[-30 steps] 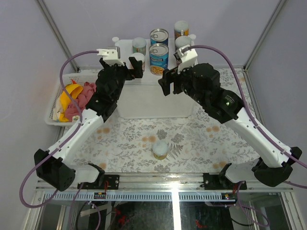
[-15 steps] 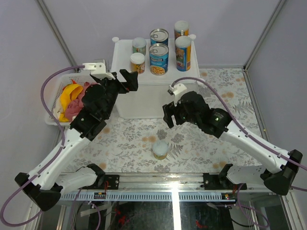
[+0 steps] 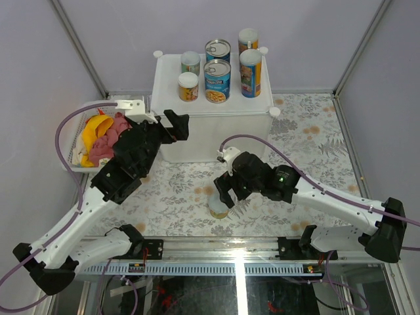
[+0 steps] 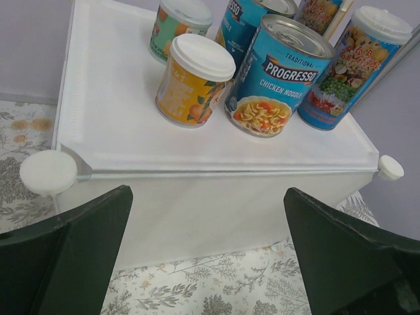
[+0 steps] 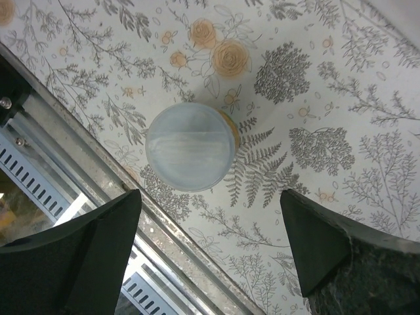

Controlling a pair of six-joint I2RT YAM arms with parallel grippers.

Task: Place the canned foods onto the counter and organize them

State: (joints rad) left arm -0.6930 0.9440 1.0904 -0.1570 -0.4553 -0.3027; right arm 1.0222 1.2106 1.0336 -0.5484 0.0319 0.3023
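On the counter (image 3: 165, 82) we've got the cans (image 3: 217, 80) bunched at the back middle and right, so the front strip and left side of its top are bare. In front of the counter one jar (image 5: 190, 146) stands alone on the mat (image 3: 315, 131), with the right gripper (image 5: 210, 216) spread wide above it. The left gripper (image 4: 207, 197) crowds the counter's front-left corner, and the basket (image 3: 67, 154) blocks its left.

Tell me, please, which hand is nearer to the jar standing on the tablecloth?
Right. The right hand hovers open just above the jar. The left hand hangs off to the left, facing the counter, well away from the jar.
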